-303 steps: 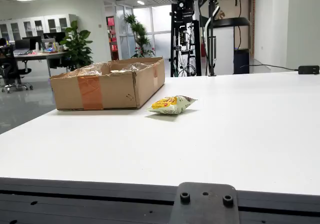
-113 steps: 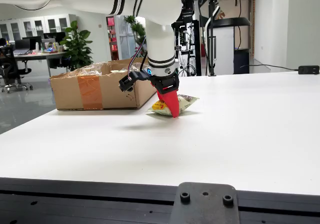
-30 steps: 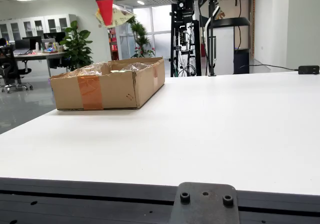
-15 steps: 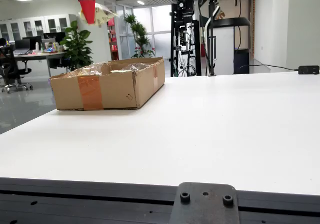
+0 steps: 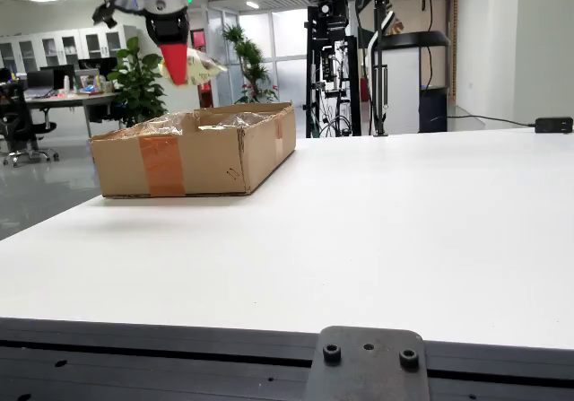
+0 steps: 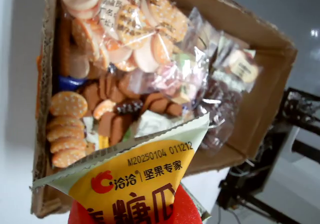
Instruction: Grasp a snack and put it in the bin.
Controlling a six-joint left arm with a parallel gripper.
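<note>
My gripper with red fingers hangs above the cardboard bin, shut on a yellow-and-pale-green snack packet. In the view riding on the gripper, the snack packet fills the bottom, pinched between the red fingers, with the open cardboard bin directly below. Several wrapped snacks and biscuits lie inside the bin.
The bin stands at the far left of the white table. A black bracket sits at the table's near edge. Black equipment racks and a plant stand beyond the table.
The gripper has come down toward the bin with the packet held, after swinging left above it. Earlier the packet lay on the table beside the bin.
</note>
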